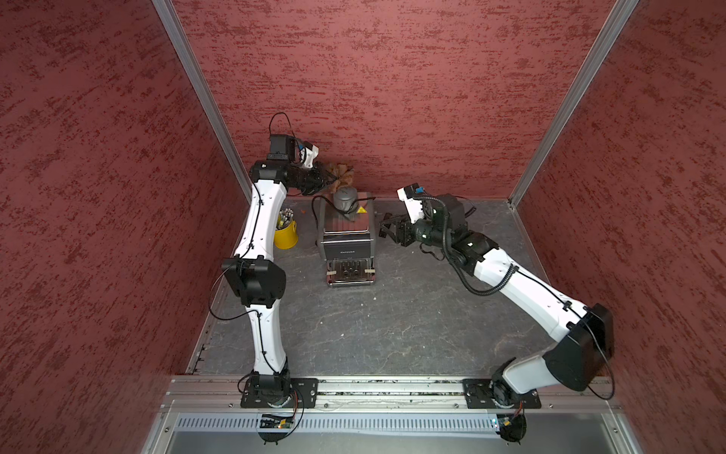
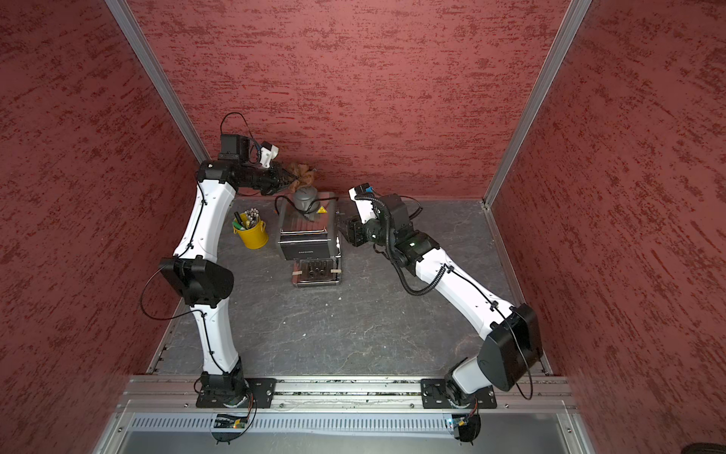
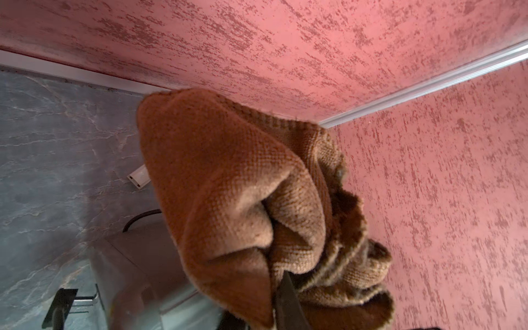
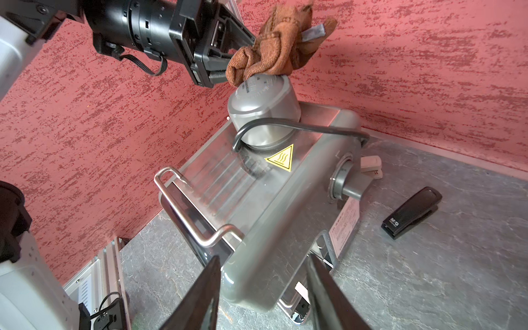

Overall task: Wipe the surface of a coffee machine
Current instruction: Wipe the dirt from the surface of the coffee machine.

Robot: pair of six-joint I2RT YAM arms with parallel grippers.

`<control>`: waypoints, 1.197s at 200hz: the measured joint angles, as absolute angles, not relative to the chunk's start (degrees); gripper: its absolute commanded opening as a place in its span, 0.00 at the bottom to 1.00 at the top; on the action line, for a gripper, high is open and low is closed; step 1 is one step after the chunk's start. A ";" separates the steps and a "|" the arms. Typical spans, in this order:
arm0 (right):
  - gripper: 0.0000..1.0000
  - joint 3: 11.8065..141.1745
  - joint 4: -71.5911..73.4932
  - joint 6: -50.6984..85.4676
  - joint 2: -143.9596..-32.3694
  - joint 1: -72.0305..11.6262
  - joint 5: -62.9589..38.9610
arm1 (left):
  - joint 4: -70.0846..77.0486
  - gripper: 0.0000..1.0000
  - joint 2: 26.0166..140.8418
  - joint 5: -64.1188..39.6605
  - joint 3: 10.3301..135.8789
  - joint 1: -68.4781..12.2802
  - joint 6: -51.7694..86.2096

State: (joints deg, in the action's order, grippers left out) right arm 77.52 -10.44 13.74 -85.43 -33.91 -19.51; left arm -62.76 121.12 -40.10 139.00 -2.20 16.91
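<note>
A small yellow bucket (image 1: pixel 285 236) packed with pens and markers (image 2: pixel 248 218) stands upright at the far left of the dark grey marbled desk (image 1: pixel 393 334). A flat black plastic clip-shaped tool (image 4: pixel 411 213) lies on the desk, near a small beige plastic piece (image 4: pixel 371 165) but apart from it. Red textured walls (image 1: pixel 393 98) with aluminium corner rails (image 1: pixel 200 90) enclose the desk.

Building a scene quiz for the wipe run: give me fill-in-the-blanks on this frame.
1. The brown cloth is clamped in the ____ arm's claw.
2. The cloth touches the grey domed cap on top of the ____.
3. The warning sticker on that top is ____.
4. The right claw stands ____, gripping nothing.
Missing words: left; coffee machine; yellow; open.
</note>
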 measured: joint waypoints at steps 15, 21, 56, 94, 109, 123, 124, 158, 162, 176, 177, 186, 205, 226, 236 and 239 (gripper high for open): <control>0.49 77.80 -10.55 13.74 -85.67 -33.91 -19.51 | -63.70 0.00 121.89 -41.45 139.44 -1.52 14.96; 0.49 78.13 -10.55 13.74 -85.91 -33.91 -19.53 | -64.12 0.00 122.28 -41.93 139.52 -1.21 14.26; 0.49 79.55 -10.85 13.72 -87.39 -33.91 -19.51 | -66.04 0.00 125.19 -46.50 139.70 0.71 10.76; 0.49 81.23 -12.19 13.65 -88.86 -33.91 -19.49 | -66.17 0.00 127.22 -51.59 141.56 1.23 7.25; 0.49 81.23 -12.45 13.65 -88.92 -33.91 -19.46 | -66.13 0.00 128.20 -53.43 142.19 1.32 6.42; 0.49 81.23 -12.69 13.67 -88.99 -33.91 -19.44 | -65.89 0.00 129.38 -55.44 143.11 1.34 5.63; 0.49 81.23 -12.69 13.67 -88.99 -33.91 -19.42 | -65.84 0.00 129.45 -55.55 143.15 1.34 5.58; 0.49 81.25 -13.23 13.65 -89.01 -33.91 -19.25 | -64.47 0.00 131.35 -59.35 144.57 1.28 4.38; 0.49 81.28 -13.28 13.65 -89.01 -33.91 -19.25 | -64.27 0.00 131.46 -59.66 144.59 1.26 4.27; 0.49 81.62 -13.61 13.65 -89.19 -33.91 -19.20 | -63.42 0.00 131.92 -60.53 144.77 1.04 4.14; 0.49 81.65 -13.63 13.63 -89.19 -33.91 -19.20 | -63.31 0.00 131.94 -60.60 144.79 1.04 4.14; 0.49 82.13 -13.74 13.63 -89.38 -33.91 -19.16 | -62.61 0.00 132.14 -61.01 144.88 0.84 4.16; 0.48 82.61 -13.78 13.65 -89.41 -33.91 -19.05 | -61.67 0.00 132.18 -60.86 144.88 0.40 4.40; 0.48 82.83 -13.80 13.69 -89.36 -33.91 -18.96 | -60.53 0.00 131.85 -59.18 144.31 0.25 5.80; 0.48 82.83 -13.82 13.74 -89.34 -33.91 -18.90 | -59.16 0.00 130.69 -57.87 142.54 0.34 7.33; 0.48 82.83 -13.85 13.74 -89.34 -33.91 -18.87 | -58.72 0.00 130.21 -57.41 141.73 0.36 7.79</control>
State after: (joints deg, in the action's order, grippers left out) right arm 82.83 -13.85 13.74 -89.34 -33.91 -18.87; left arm -58.72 130.21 -57.41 141.73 0.36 7.79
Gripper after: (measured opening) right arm 0.484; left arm 0.126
